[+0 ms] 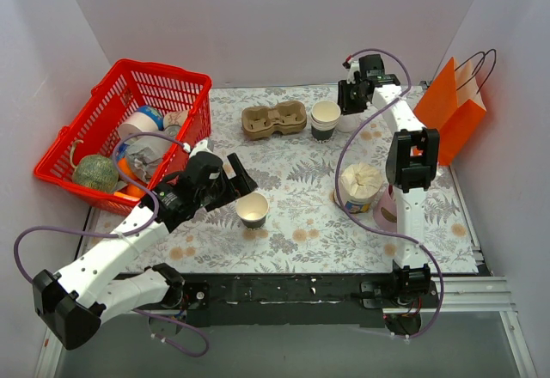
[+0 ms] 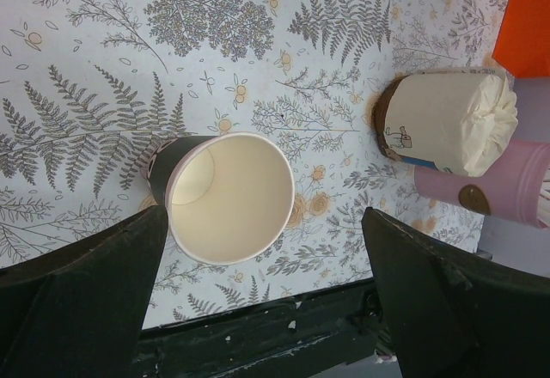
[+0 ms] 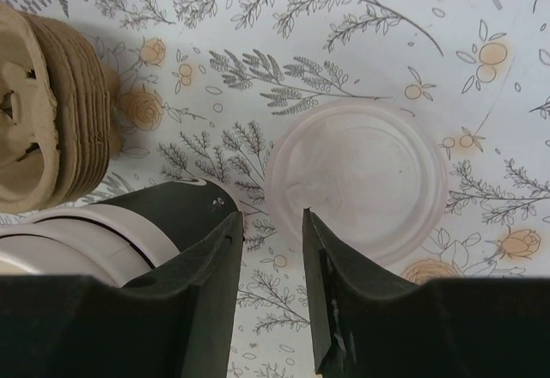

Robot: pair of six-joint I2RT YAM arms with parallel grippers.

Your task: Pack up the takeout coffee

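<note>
Only the top view shows the red basket (image 1: 172,82) at the far left corner of the table (image 1: 301,180) and the whole orange bag (image 1: 455,107) by the far right edge. Only the right wrist view shows the flat white lid (image 3: 357,180) clearly. The left gripper (image 2: 265,219) is wide open above the lidless cup (image 2: 228,198) near the front edge. The takeout coffee (image 1: 326,118) stands near the back edge, beside the cup tray (image 1: 275,118). The right gripper (image 3: 271,219) is just beside it, open only a little, with nothing between its fingers.
</note>
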